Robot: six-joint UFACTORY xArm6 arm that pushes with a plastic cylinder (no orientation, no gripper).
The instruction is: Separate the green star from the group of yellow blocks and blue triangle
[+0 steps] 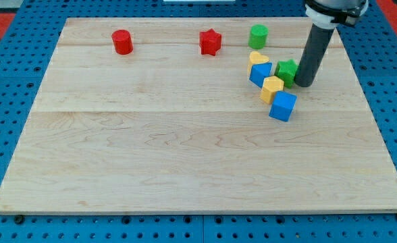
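Note:
The green star (pixel 286 71) lies at the view's upper right, touching the blue triangle (pixel 259 73) on its left. A yellow block (pixel 256 58) sits just above the blue triangle and a yellow hexagon (pixel 272 88) just below it. My tip (pixel 304 84) stands right against the green star's right side. The rod rises toward the view's top right.
A blue cube (pixel 283 106) touches the yellow hexagon's lower right. A green cylinder (pixel 257 36), a red star (pixel 210 42) and a red cylinder (pixel 122 42) stand along the top of the wooden board (pixel 185 148). The board's right edge is near the tip.

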